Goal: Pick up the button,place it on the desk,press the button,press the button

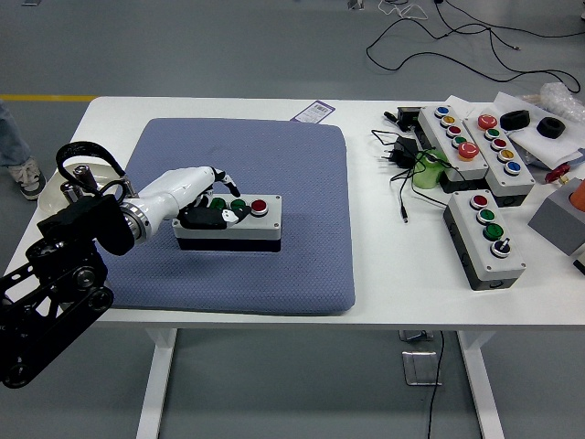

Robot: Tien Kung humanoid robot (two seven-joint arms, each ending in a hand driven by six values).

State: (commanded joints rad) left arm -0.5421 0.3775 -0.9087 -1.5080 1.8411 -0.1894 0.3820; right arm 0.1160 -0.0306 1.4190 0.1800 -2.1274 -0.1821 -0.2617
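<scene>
Button box (pixel 239 227), grey, four-button, sits on blue pad (pixel 274 165) on white table (pixel 384 265). Head view: left hand (pixel 206 203) rests over box's left end, fingers (pixel 230 216) loosely spread across left buttons, gripping nothing. Red button (pixel 259 207) uncovered.

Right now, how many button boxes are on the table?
4. One button box sits on the blue mat under the left hand; three boxes lie at the table's right. None looks hidden.
</scene>
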